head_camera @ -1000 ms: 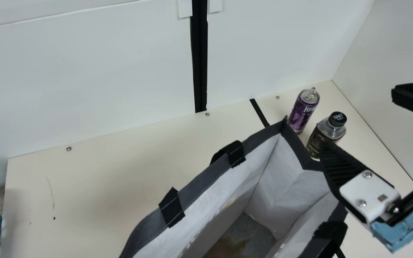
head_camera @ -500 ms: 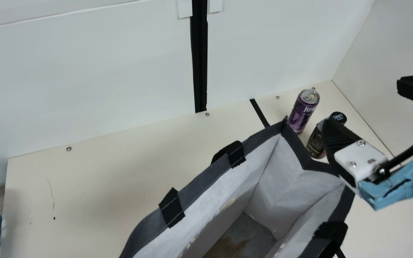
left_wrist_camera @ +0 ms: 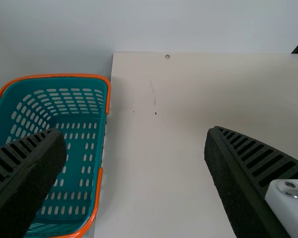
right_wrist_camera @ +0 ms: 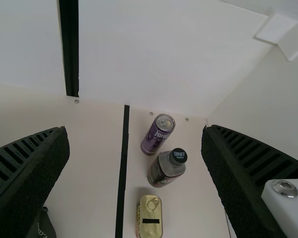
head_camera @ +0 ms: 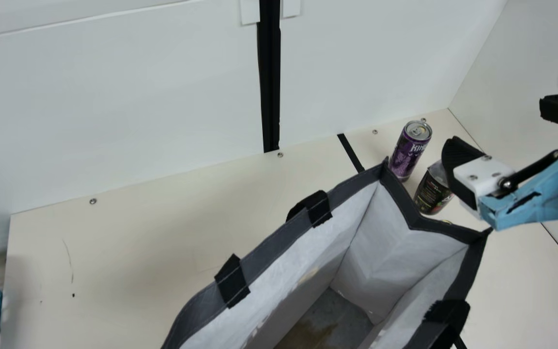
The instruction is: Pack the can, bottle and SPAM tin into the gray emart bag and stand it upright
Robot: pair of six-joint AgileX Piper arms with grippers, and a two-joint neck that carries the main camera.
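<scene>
We have the right gripper (right_wrist_camera: 135, 130) nearer the goods, black ribbed fingers (right_wrist_camera: 30, 173) wide, nothing between the tips. Left gripper (left_wrist_camera: 134, 131) also wide and empty, near the teal plastic basket with orange rim (left_wrist_camera: 54, 76).

Likely next pick: the clear plastic bottle with dark label and black cap (head_camera: 431, 194). It stands upright on the cream table (head_camera: 138, 261), long axis vertical, at about 7-8 o'clock from the right fingers in main view. One finger overlaps its cap there; can't tell contact. We'd probably need to come down and close round the body.

From the bottle in main view: tall purple metal can (head_camera: 409, 152) at 11 o'clock, upright; gold rectangular metal SPAM tin (right_wrist_camera: 150, 213) at 5 o'clock, lid up, its long side roughly parallel to the black tape strip (right_wrist_camera: 123, 173). Gray emart bag with black handle straps (head_camera: 303, 225) at 7 o'clock, mouth up, rim just beside the bottle; we could snag it.

Count: 1 bottle, 1 can, 1 tin, 1 bag, 1 basket. All three goods remain to pack.
</scene>
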